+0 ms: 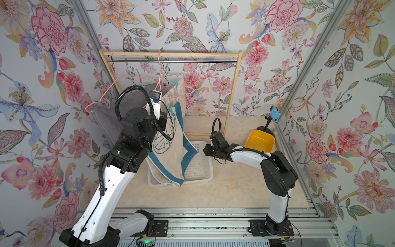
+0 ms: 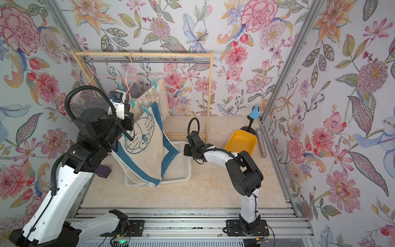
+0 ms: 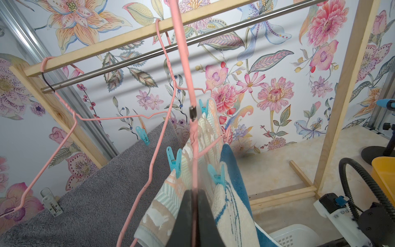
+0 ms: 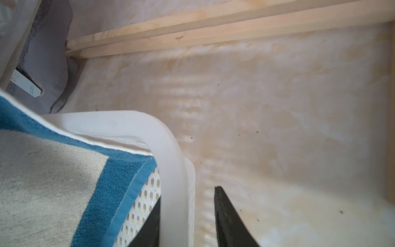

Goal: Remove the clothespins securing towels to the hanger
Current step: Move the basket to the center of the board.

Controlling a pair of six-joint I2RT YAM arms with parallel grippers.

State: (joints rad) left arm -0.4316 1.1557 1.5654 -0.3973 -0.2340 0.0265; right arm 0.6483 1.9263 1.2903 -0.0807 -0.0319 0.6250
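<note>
Left gripper: squeezed shut on thin pink wire hanger.
Right gripper: jaws stood apart, around rim of white plastic basket.

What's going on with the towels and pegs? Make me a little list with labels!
Left gripper: shut on a pink hanger
Right gripper: open, straddling the white basket rim
Teal clothespins: four clipped on, in the left wrist view
Pale grey clothespin: on the grey towel
Striped towel: hanging, pinned
Blue-and-white towel: lower end in the basket
</note>
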